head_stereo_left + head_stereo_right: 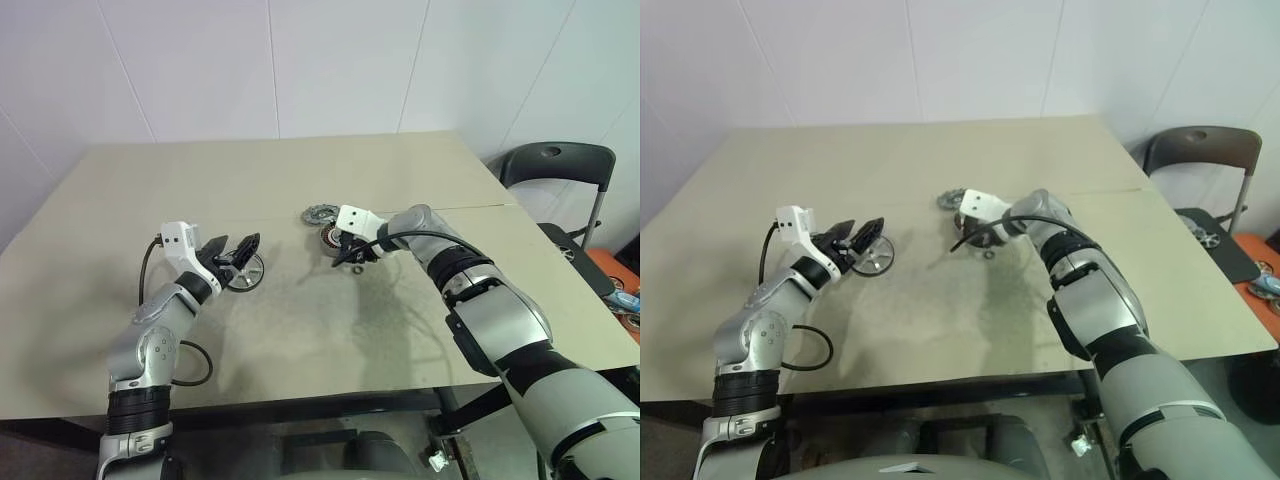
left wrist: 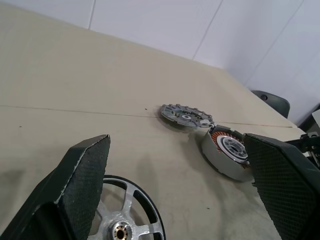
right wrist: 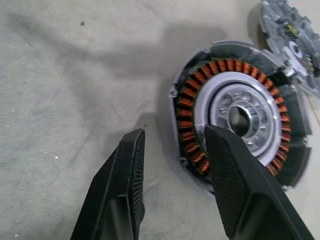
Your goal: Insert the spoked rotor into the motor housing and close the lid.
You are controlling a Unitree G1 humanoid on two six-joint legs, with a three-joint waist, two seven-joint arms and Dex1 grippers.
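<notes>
The spoked rotor (image 1: 246,274), a flat wheel with a dark rim, lies on the table at the left. My left gripper (image 1: 237,243) hovers just above it, open wide, with the rotor (image 2: 125,222) showing low between its fingers. The motor housing (image 3: 220,70), a silver ring with copper coils, sits near the table's middle. My right gripper (image 3: 175,132) is open and angled down at it. One finger (image 3: 125,185) is over the table outside the housing's near wall and the other is over the coils. The grey ridged lid (image 1: 320,213) lies just behind the housing (image 1: 332,238).
A small metal ring (image 1: 357,269) lies on the table (image 1: 300,370) just in front of the housing. A dark chair (image 1: 556,165) stands off the table's right edge. A seam crosses the tabletop behind the parts. A black cable loops beside my left arm.
</notes>
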